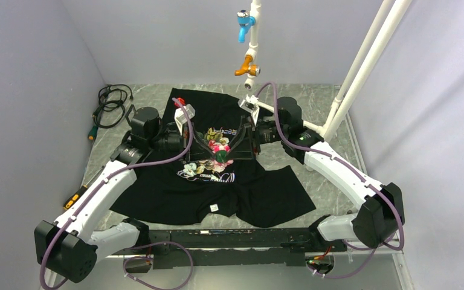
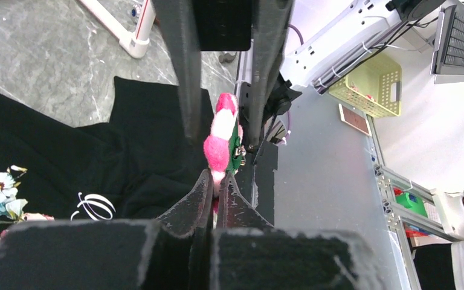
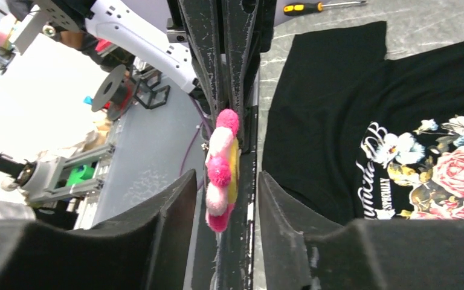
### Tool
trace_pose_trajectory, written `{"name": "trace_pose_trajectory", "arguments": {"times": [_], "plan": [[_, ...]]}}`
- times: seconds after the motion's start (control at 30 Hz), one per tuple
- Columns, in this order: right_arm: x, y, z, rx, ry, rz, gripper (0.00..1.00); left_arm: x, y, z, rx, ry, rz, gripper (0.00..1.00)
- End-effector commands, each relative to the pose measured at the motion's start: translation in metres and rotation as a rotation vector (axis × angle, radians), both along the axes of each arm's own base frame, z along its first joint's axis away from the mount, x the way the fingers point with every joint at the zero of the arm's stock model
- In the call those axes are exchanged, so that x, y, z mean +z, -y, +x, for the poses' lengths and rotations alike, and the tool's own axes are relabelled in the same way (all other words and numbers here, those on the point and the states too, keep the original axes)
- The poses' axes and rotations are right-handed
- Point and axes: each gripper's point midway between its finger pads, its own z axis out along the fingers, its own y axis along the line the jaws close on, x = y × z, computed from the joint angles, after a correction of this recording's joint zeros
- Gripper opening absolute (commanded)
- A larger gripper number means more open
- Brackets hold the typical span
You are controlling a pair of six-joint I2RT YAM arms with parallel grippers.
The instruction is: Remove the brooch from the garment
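Observation:
The black T-shirt, the garment point(image 1: 157, 193), lies flat on the table with its rose print under both grippers; it also shows in the left wrist view point(image 2: 139, 145) and the right wrist view point(image 3: 326, 109). The brooch point(image 1: 220, 157), fluffy pink and white petals with a yellow centre, is held edge-on above the print. My left gripper point(image 2: 216, 178) is shut on its lower rim point(image 2: 220, 142); green backing and a metal pin show behind it. My right gripper point(image 3: 226, 181) is open, one finger on each side of the brooch point(image 3: 222, 163) without touching it. The two grippers point(image 1: 212, 154) point(image 1: 228, 152) meet tip to tip.
A white pipe frame point(image 1: 350, 78) with blue and orange taps point(image 1: 244, 42) stands at the back right. Coiled cables point(image 1: 112, 103) lie at the back left. A screwdriver point(image 1: 72, 199) lies left of the shirt. A small white label point(image 1: 214, 207) is on the shirt's near edge.

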Motion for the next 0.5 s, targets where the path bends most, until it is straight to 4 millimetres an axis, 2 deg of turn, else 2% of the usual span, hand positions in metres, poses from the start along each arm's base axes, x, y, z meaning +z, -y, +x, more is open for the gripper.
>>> {"name": "trace_pose_trajectory", "arguments": {"times": [0.0, 0.23, 0.37, 0.47], "plan": [[0.007, 0.004, 0.007, -0.049, 0.068, -0.004, 0.51, 0.009, -0.007, 0.007, 0.039, 0.029, 0.005, 0.00], [0.018, 0.018, 0.026, -0.163, 0.109, -0.013, 0.80, -0.012, -0.028, 0.034, 0.174, -0.072, 0.096, 0.00], [0.021, 0.026, 0.035, -0.214, 0.120, -0.022, 0.86, -0.019, -0.045, 0.047, 0.223, -0.094, 0.161, 0.00], [0.021, 0.033, 0.043, -0.252, 0.122, -0.034, 0.87, -0.027, -0.066, 0.066, 0.305, -0.109, 0.244, 0.00]]}}
